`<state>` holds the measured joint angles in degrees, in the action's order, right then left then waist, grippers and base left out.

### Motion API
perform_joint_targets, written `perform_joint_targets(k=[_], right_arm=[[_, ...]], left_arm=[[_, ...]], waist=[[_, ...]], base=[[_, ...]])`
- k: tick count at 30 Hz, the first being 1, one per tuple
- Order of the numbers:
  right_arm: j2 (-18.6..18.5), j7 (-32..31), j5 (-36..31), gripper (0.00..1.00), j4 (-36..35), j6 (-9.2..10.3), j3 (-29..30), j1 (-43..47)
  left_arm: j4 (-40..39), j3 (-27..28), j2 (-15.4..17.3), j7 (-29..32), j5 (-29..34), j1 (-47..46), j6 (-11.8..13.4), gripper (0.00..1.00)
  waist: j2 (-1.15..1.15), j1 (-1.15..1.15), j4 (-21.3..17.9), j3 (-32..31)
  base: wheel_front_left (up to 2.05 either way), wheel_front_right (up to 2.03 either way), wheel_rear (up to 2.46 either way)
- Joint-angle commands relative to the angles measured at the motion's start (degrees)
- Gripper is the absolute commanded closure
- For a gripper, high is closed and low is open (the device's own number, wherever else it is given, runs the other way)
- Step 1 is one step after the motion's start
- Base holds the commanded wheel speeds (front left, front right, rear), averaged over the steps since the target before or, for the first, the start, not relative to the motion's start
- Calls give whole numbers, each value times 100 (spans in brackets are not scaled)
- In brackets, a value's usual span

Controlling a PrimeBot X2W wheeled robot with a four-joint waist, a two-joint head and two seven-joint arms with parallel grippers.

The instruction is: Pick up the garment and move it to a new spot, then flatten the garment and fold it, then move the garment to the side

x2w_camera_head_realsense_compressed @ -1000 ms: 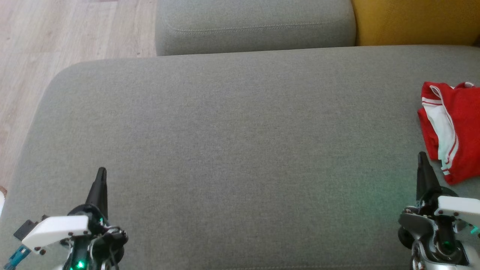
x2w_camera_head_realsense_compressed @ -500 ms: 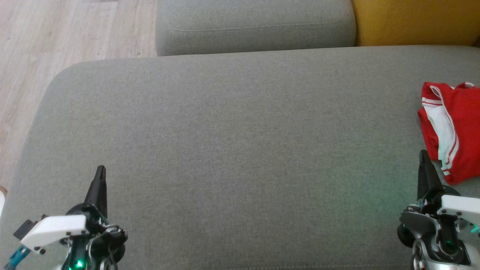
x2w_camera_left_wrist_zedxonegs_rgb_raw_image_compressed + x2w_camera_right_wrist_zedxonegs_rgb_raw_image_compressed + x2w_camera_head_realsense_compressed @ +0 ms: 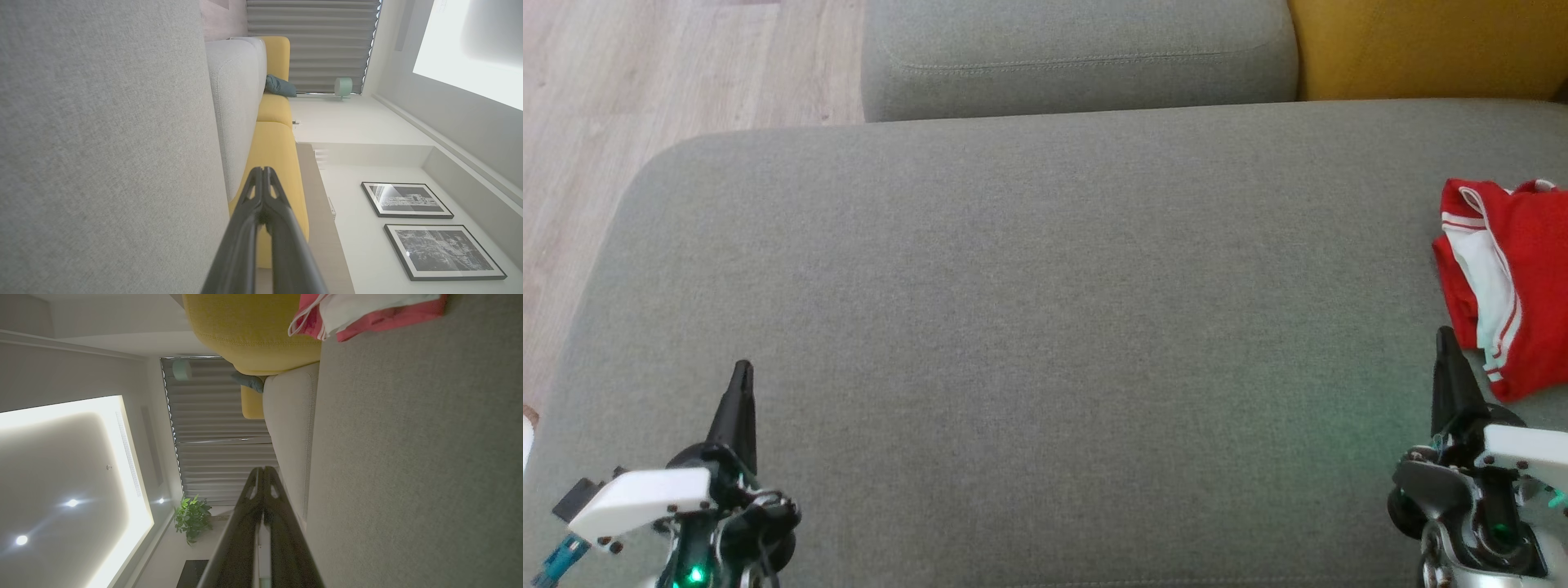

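Observation:
The garment [image 3: 1511,278] is red with white stripes and lies folded at the right edge of the grey sofa seat [image 3: 1045,327]; its edge also shows at the top of the right wrist view [image 3: 359,310]. My right gripper [image 3: 1444,336] is shut and empty, its tip just left of the garment's lower corner, apart from it. Its fingers press together in its own wrist view [image 3: 262,470]. My left gripper [image 3: 742,369] is shut and empty at the lower left of the seat, far from the garment. Its closed fingertips [image 3: 262,171] point along the sofa.
A grey back cushion [image 3: 1078,57] and a yellow cushion [image 3: 1429,45] stand behind the seat. Wooden floor [image 3: 645,98] lies off the seat's left edge. The broad middle of the seat is bare fabric.

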<state>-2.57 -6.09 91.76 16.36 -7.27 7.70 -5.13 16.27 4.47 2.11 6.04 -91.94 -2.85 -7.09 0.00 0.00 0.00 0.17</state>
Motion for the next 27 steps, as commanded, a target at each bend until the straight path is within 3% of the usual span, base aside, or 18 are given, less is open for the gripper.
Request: perform_joint_targets(k=[1, 27], right_arm=[[-31, -39, 40, 100, -234, -22, -118, -106], [-31, -39, 41, 100, -234, -22, -118, -106]], left_arm=[[-221, 205, 76, 45, -23, -334, -40, 100], [-221, 205, 76, 45, -23, -334, -40, 100]], waist=[[0, 0, 0, 0], [0, 0, 0, 0]], base=[[0, 0, 0], [0, 0, 0]])
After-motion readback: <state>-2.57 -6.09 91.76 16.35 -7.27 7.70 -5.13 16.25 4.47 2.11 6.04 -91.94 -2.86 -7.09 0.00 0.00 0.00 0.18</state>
